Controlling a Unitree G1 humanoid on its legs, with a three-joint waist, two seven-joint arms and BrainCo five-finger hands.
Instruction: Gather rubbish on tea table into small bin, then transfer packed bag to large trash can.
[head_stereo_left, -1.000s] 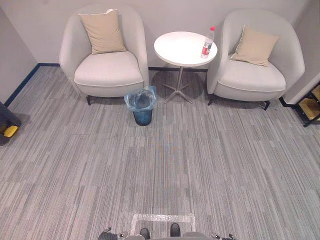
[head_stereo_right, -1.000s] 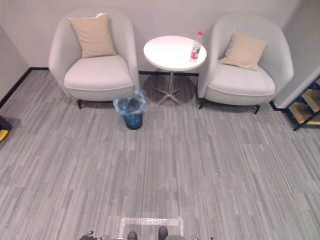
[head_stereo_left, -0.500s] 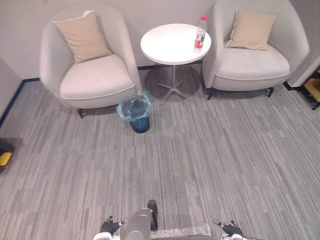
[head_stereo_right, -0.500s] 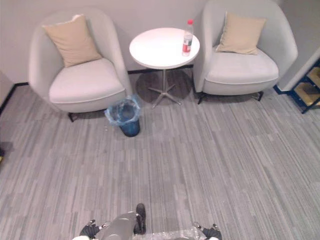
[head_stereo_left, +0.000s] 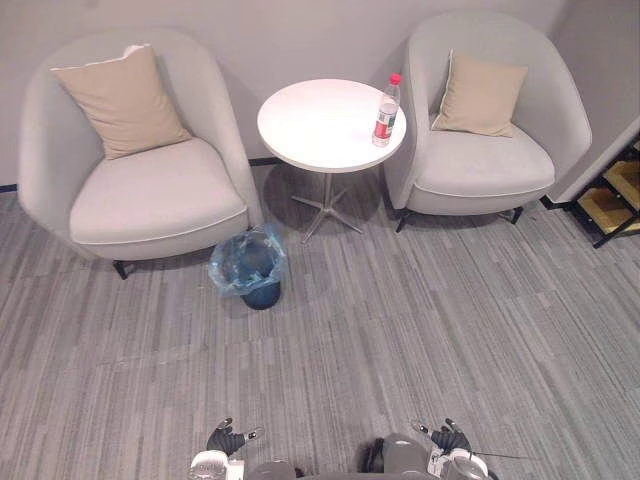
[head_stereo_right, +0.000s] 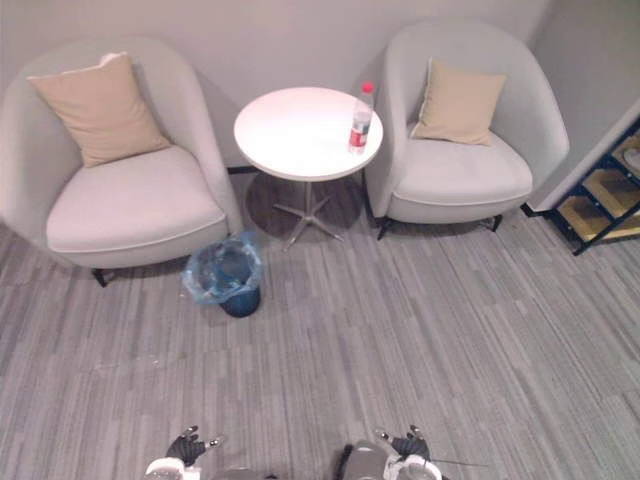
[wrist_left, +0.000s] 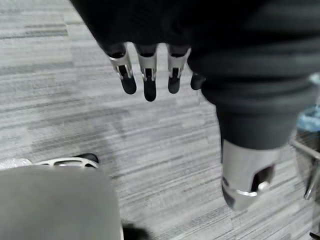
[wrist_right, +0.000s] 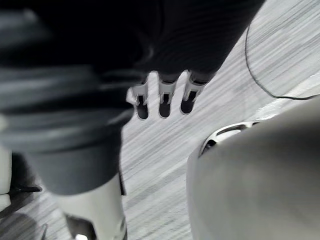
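Fingers (wrist_left: 148, 82) of the left hand (head_stereo_left: 228, 440) and right hand (head_stereo_left: 448, 437) hang straight and empty, nothing yet within reach. The bottle (head_stereo_left: 385, 97) (the only rubbish) stands upright at the edge of the round table (head_stereo_left: 315, 125) between two armchairs (head_stereo_left: 150, 190), well apart from both hands. The bag-lined bin (head_stereo_left: 262, 295) waits on grey carpet (head_stereo_left: 400, 320) nearby.

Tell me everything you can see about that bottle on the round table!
The bottle looks like clear plastic, with a red cap on top and a red and white label round it. It stands upright, cap on, near the edge of the round white table, on the side next to the armchair on the robot's right. Only the tabletop touches it.
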